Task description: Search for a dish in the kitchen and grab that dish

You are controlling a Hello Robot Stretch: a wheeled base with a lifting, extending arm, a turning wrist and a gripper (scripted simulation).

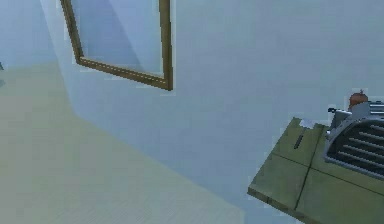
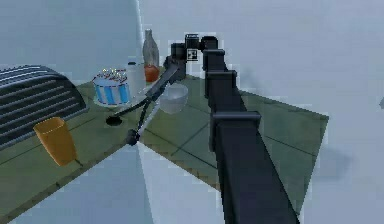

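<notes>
A pale, shallow bowl (image 2: 175, 99) sits on the olive-green kitchen counter (image 2: 290, 120), just left of the dark arm (image 2: 235, 130). Whether the nearby gripper (image 2: 160, 95) holds anything cannot be told.

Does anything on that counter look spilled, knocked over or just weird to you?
Nothing stands out. On the green tiled counter the orange cup, the pale round bowl and the clear bottle with orange contents all stand upright, with no spill visible.
</notes>
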